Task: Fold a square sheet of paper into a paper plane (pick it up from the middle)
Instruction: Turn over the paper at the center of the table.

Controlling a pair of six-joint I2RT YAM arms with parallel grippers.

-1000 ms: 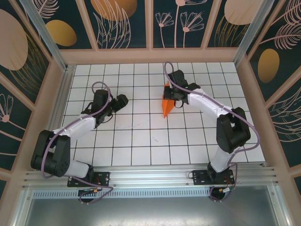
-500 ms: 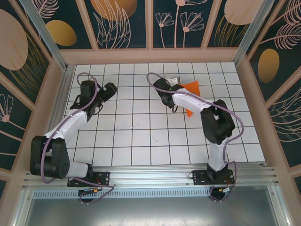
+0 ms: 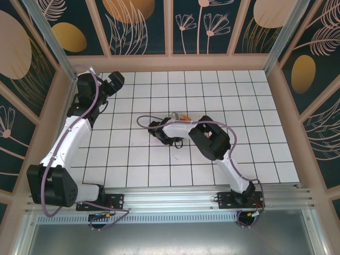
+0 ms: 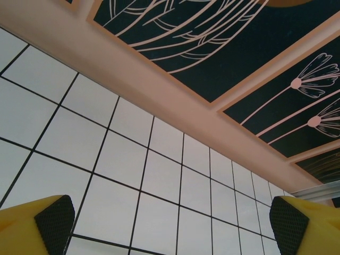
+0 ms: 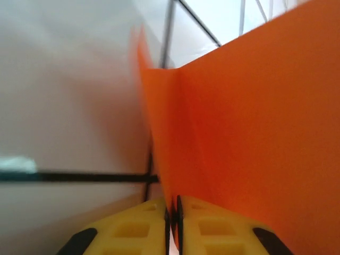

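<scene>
Nearest the base rail, the right arm [image 3: 212,141] is seen doubled back on itself over the middle of the table [image 3: 133,175]; half a second ago it was stretched toward the far middle tiles, as it was a second ago, so its load has been swung round and drawn in toward the centre. In the wrist view the right pincer [image 5: 171,210] is shown shut to a hairline, its two yellow fingers pressed on the lower edge of the orange paper [image 5: 249,133]. The paper rises straight out of the grip, away from the camera, and a sharp crease is seen where two layers meet; it is therefore held, not laid down. The left of that view is smeared, so a quick motion is judged.

From above, a small part of the paper [image 3: 185,117] is seen just beyond the white forearm, the rest being hidden by it; the broad orange triangle open to that camera half a second ago has been covered.

Farther off, the left arm [image 3: 71,133] has been pulled back from the mid-left tiles to the far left corner. The left pincer [image 4: 171,218] is spread wide, nothing is held between its black pads [image 4: 53,220], and bare tiles and the patterned wall [image 4: 239,64] lie beyond.

The folding is judged largely done and the carrying left to the right arm alone; whether the wings are finished cannot be told.
</scene>
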